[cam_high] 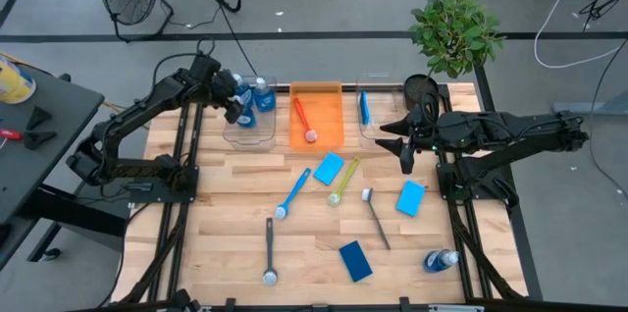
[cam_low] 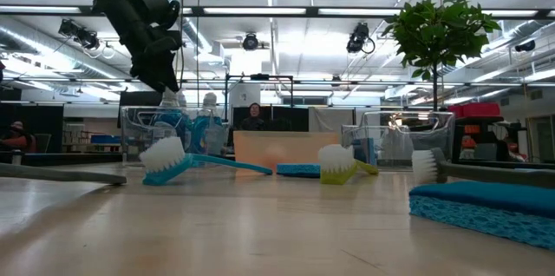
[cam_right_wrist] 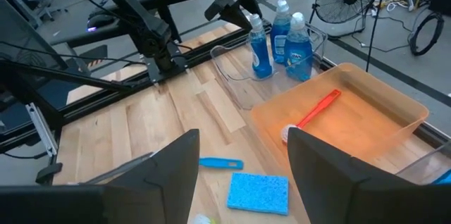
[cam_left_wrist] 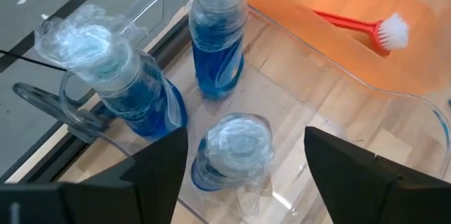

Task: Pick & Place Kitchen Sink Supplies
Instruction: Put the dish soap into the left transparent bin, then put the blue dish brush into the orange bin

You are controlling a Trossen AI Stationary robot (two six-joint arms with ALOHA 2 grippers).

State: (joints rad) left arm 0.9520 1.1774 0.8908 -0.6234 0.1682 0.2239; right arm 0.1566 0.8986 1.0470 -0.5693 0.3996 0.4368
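My left gripper [cam_left_wrist: 239, 175] is open above the left clear bin [cam_high: 232, 133], which holds three clear bottles of blue liquid standing upright. Its fingers stand on either side of the nearest bottle's cap [cam_left_wrist: 237, 139] without touching it. My right gripper [cam_high: 405, 160] hangs open above the table beside the right clear bin [cam_high: 371, 133], which holds a blue sponge [cam_high: 363, 106]. A red brush [cam_high: 304, 121] lies in the orange bin [cam_high: 316, 88]. On the table lie a blue brush [cam_high: 292, 192], a yellow-green brush [cam_high: 343, 181], two dark grey brushes [cam_high: 269, 250] [cam_high: 375, 216], three blue sponges [cam_high: 329, 167] [cam_high: 411, 197] [cam_high: 355, 260] and a bottle on its side [cam_high: 442, 260].
A green potted plant [cam_high: 454, 32] stands at the table's far right corner, behind the right arm. The three bins sit in a row along the far edge. Bare wood [cam_high: 216, 234] shows on the near left of the table. People sit in the room beyond.
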